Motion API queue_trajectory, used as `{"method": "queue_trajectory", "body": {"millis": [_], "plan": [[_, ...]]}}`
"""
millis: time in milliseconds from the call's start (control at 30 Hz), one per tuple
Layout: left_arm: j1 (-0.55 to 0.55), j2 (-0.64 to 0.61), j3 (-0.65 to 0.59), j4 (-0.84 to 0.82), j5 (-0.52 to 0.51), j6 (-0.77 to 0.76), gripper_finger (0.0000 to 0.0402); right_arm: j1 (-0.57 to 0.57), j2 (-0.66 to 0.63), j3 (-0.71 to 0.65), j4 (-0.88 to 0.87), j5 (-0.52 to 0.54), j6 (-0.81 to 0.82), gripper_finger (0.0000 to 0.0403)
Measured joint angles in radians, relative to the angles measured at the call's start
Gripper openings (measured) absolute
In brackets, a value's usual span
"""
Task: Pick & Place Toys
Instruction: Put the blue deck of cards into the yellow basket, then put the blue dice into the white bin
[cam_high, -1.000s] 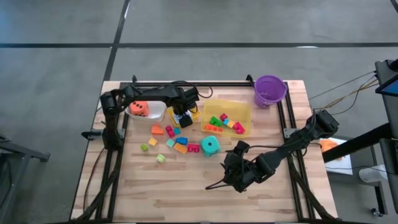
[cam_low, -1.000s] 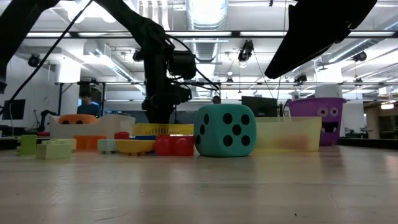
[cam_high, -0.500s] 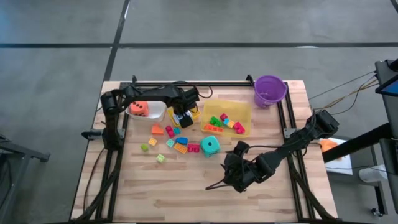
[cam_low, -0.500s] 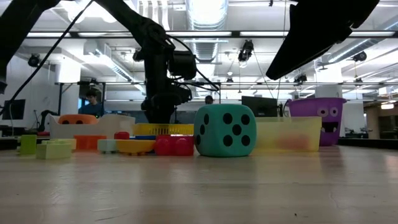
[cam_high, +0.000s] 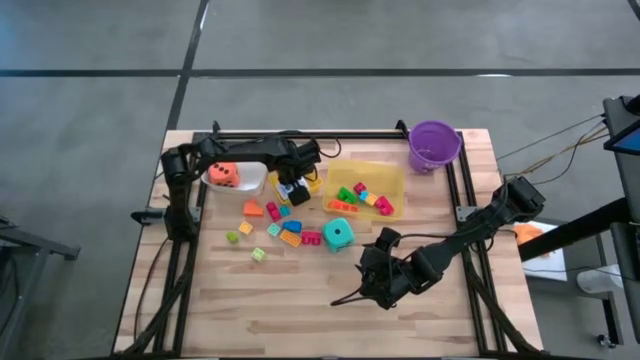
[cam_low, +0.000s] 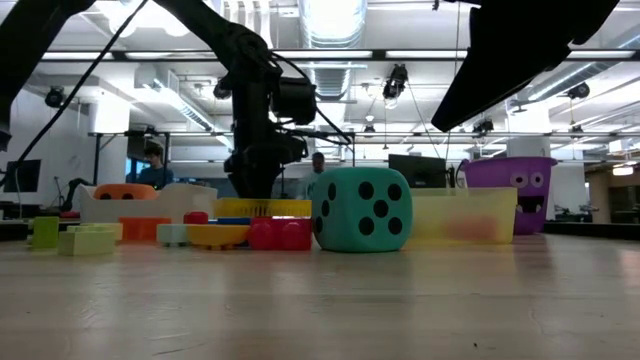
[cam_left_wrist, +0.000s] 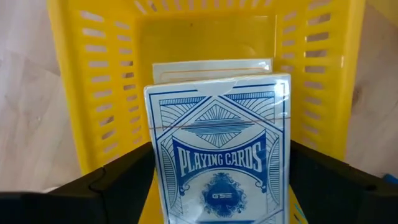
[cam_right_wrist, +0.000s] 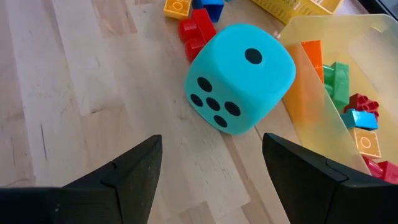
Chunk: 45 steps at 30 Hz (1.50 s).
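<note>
Jaws of the left gripper (cam_left_wrist: 221, 186) stand apart on either side of the blue-white card box (cam_left_wrist: 219, 158), which stands upright over the yellow basket (cam_left_wrist: 112, 93); whether they touch it cannot be told. Jaws of the right gripper (cam_right_wrist: 211, 165) are open and empty, low over the surface (cam_right_wrist: 74, 81), facing the teal die (cam_right_wrist: 239, 78) beside the clear yellow bin (cam_right_wrist: 323, 37) of bricks (cam_right_wrist: 339, 81).

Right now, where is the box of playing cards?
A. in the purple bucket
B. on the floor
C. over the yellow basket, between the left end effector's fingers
C: the left wrist view shows the card box above the yellow basket, flanked by that end effector's fingers.
</note>
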Motion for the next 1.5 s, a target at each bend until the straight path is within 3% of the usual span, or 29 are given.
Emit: {"method": "queue_trajectory", "body": {"millis": [233, 600, 800, 933, 1067, 1500], "plan": [[-0.003, -0.001, 0.0, 0.0, -0.004, -0.013, 0.0397, 0.0, 0.0, 0.0, 0.0, 0.0, 0.0, 0.0275], [-0.008, -0.037, 0.008, -0.062, -0.048, -0.013, 0.0388, 0.0, 0.0, 0.0, 0.0, 0.005, -0.009, 0.0275], [-0.008, -0.114, 0.008, -0.075, -0.079, -0.013, 0.0388, 0.0, 0.0, -0.001, 0.017, 0.063, -0.065, 0.0275], [-0.018, -0.179, 0.008, -0.099, -0.079, -0.045, 0.0388, 0.0, 0.0, -0.01, 0.064, 0.083, -0.178, 0.0275], [-0.029, -0.258, -0.013, -0.117, -0.079, -0.192, 0.0388, -0.006, 0.0, -0.022, 0.087, 0.083, -0.373, 0.0275], [-0.196, -0.576, -0.227, -0.071, -0.078, -0.406, 0.0388, -0.098, 0.0, -0.023, 0.185, 0.119, -0.796, 0.0275]]}}
